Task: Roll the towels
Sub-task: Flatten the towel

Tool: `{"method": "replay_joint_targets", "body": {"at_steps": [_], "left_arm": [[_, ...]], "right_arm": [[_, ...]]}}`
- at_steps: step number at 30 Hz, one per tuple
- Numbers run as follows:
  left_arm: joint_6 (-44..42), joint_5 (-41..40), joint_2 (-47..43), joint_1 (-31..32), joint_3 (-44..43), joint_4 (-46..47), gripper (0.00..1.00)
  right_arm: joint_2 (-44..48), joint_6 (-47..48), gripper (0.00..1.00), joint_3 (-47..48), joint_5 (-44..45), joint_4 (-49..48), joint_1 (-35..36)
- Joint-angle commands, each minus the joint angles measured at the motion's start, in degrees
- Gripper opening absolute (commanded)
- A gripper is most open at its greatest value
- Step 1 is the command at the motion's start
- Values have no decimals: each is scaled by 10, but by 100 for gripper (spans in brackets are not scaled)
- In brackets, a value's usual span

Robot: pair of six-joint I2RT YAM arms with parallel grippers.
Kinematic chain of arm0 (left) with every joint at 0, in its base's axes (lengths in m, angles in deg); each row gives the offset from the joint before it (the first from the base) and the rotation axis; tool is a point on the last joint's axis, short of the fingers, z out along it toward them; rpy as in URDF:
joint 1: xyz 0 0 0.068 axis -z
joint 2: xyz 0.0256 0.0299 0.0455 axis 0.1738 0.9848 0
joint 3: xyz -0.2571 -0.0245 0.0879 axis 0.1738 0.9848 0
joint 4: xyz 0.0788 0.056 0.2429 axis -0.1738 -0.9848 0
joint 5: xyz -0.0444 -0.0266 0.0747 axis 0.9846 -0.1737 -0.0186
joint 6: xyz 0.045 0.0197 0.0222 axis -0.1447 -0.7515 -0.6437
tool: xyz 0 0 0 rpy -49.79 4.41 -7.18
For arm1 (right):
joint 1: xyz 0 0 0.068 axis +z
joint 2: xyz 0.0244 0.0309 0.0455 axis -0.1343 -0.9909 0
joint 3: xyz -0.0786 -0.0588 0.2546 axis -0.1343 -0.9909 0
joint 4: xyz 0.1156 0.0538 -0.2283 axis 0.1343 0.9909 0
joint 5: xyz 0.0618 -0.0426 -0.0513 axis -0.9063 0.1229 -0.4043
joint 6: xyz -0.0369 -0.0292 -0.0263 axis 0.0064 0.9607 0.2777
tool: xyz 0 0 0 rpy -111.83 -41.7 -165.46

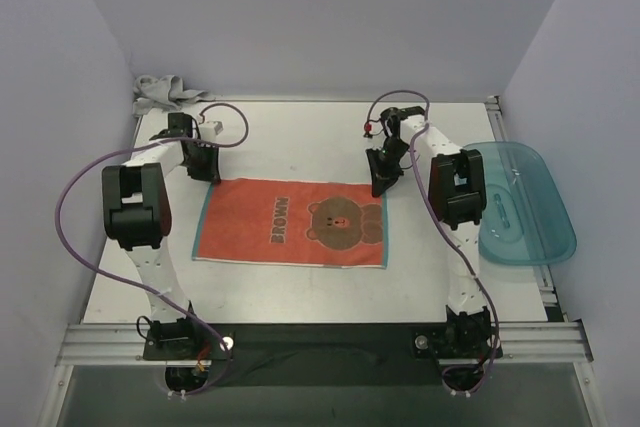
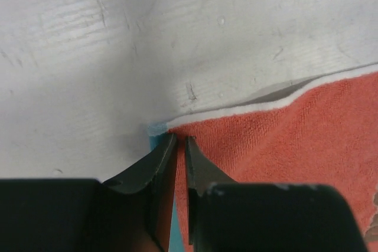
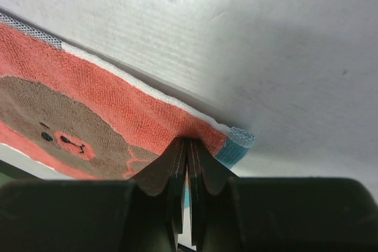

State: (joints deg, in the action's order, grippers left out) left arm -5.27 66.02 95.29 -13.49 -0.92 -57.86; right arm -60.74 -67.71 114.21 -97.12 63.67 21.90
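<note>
- The left pincer (image 2: 180,140) was clenched on the far left corner of the orange towel (image 1: 290,222). The wrist view showed its dark fingers (image 2: 159,160) nearly meeting, with the teal-trimmed hem pinched between them.
- The right pincer (image 3: 188,141) was clenched on the same towel at its far right corner. The cloth puckered where the fingertips gripped it, just beside a teal corner patch.
- The orange towel lay spread at the centre of the white table (image 1: 300,137), long side running 9 to 3 o'clock, printed face up. A brown bear face sat toward 3 o'clock and the word BROWN toward 9 o'clock.
- Both gripped corners were on the towel's 12 o'clock edge. The 6 o'clock edge lay flat, nearest the arm bases.
- The grey towel (image 1: 165,94) lay crumpled at 11 o'clock against the back wall, well apart from the orange one.
- A teal tray (image 1: 540,197) sat at 3 o'clock, at the table's right edge beside the right arm.
</note>
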Motion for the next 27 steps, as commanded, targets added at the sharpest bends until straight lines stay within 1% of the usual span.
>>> {"method": "replay_joint_targets", "body": {"at_steps": [1,7,9,10,12,14,15,16,17,18,19,20,21,22,24,25,26,27], "left_arm": [[9,19,43,-2,-38,-6,21],[31,-46,110,-7,-105,-31,11],[35,-45,119,-12,-129,-34,11],[41,-24,123,-13,-137,-42,11],[44,17,120,-14,-150,-56,18],[42,65,91,-14,-142,-61,30],[40,77,77,-14,-137,-61,43],[38,89,44,-15,-123,-65,48],[28,104,24,-16,-114,-66,53],[24,107,2,-17,-92,-68,62],[11,108,-41,-20,-79,-69,65],[6,109,-65,-22,-63,-69,71],[0,112,-111,-26,-43,-68,72],[-12,118,-132,-34,-5,-70,73],[-24,127,-172,-42,37,-79,73],[-39,128,-206,-46,77,-83,71],[-46,128,-221,-46,96,-88,68],[-52,126,-235,-47,115,-94,65]], "right_arm": [[-35,2,7,35,48,-2,-8],[-74,7,9,123,83,16,-20],[-85,9,9,164,93,22,-24],[-92,6,9,176,80,24,-28],[-84,2,10,191,58,24,-31],[-53,-2,13,189,23,22,-30],[-35,-2,24,185,12,21,-30],[6,0,32,167,5,20,-30],[29,4,49,155,-14,18,-30],[76,6,57,125,-19,17,-30],[99,8,61,108,-34,17,-30],[122,9,65,90,-43,17,-31],[163,10,65,67,-47,17,-30],[183,10,65,21,-58,18,-29],[230,13,62,-35,-69,18,-28],[241,14,60,-90,-72,17,-27],[251,16,54,-114,-73,17,-26],[269,22,51,-139,-70,14,-20]]}}
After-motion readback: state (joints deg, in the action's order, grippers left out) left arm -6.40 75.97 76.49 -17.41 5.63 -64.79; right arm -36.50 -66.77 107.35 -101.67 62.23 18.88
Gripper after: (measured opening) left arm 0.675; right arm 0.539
